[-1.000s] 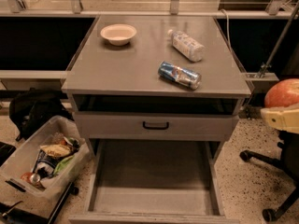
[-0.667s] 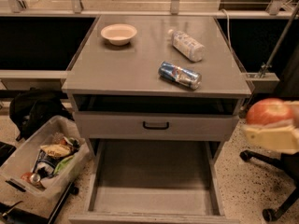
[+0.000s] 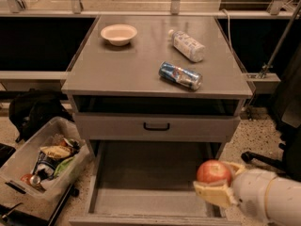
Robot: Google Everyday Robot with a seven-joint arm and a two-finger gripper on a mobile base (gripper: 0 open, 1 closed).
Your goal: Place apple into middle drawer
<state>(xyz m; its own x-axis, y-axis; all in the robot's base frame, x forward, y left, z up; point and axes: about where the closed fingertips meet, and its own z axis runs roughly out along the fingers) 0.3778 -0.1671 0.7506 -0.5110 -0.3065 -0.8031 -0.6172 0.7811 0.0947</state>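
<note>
The red-orange apple (image 3: 214, 171) sits between the pale fingers (image 3: 212, 193) of my gripper (image 3: 217, 180), which is shut on it. The gripper holds the apple above the right front part of the pulled-out middle drawer (image 3: 146, 173), a wide grey tray with a bare floor. The white arm reaches in from the lower right. The apple is above the drawer floor and does not touch it.
A closed drawer front with a black handle (image 3: 156, 126) is above the open drawer. On the cabinet top lie a blue can (image 3: 180, 75), a plastic bottle (image 3: 187, 45) and a white bowl (image 3: 119, 34). A bin of trash (image 3: 40, 159) stands at left, a chair base (image 3: 263, 159) at right.
The gripper with the apple has moved down and to the left, from beside the cabinet's right edge to above the open drawer's right front.
</note>
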